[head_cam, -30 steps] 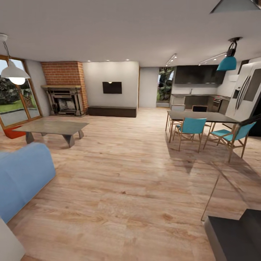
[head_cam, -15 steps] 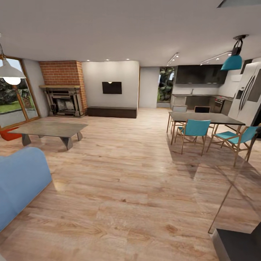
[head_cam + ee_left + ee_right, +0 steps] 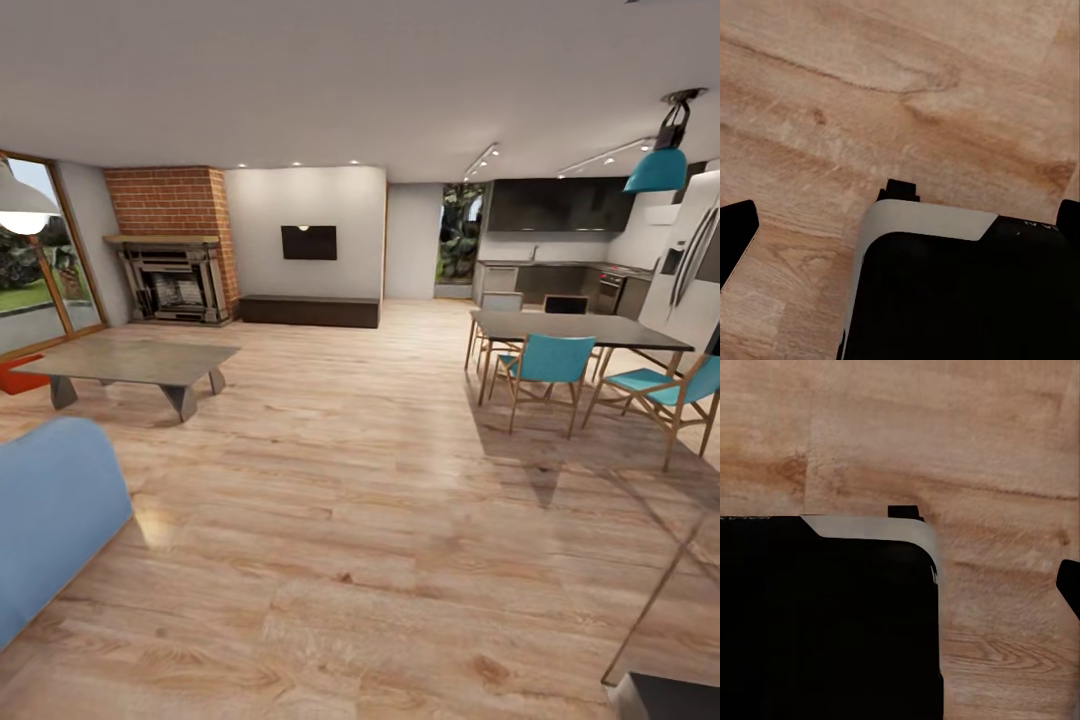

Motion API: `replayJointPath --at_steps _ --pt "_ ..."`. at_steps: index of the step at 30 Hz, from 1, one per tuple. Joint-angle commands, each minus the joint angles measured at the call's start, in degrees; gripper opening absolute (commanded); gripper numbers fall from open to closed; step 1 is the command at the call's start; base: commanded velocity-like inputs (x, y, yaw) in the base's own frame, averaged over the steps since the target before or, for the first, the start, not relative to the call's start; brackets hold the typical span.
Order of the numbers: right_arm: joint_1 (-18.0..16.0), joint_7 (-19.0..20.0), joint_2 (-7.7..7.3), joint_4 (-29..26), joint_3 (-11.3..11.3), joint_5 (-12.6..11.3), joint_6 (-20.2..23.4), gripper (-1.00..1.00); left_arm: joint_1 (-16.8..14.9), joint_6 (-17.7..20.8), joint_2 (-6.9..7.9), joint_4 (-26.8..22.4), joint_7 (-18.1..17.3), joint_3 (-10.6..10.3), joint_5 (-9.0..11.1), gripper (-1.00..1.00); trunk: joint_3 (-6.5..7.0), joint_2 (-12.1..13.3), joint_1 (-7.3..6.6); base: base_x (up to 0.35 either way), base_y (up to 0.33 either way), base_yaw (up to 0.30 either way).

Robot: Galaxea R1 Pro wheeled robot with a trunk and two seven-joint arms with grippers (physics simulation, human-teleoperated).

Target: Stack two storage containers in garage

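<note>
We judge the fetch step barely begun: one of the storage containers (image 3: pixel 18 376) sits far ahead-left of both claws, behind the coffee table (image 3: pixel 130 360) in the living room (image 3: pixel 330 500). Both claws are open and empty. Next we must drive to it.

Bright, soft render; daylight from window (image 3: pixel 35 250), edges perhaps stretched

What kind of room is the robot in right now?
Most likely an open-plan living room joined to a dining area and kitchen: a brick fireplace, a wall TV, a low coffee table and a dining table with teal chairs stand on wood-plank flooring.
</note>
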Motion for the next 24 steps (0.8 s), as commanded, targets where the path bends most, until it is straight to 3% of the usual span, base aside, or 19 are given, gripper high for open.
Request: replayJointPath --at_steps 1,24 --pt "-0.08 -0.16 0.02 0.17 0.29 -0.29 -0.33 1.0 -0.04 -0.15 -0.01 0.03 0.12 -0.49 0.45 1.0 -0.07 -0.04 0.04 0.326 0.072 0.0" --pt "-0.08 -0.41 0.09 0.17 0.28 -0.31 -0.51 1.0 -0.04 -0.16 -0.07 0.03 0.12 -0.49 0.41 1.0 -0.07 -0.04 0.04 0.326 0.072 0.0"
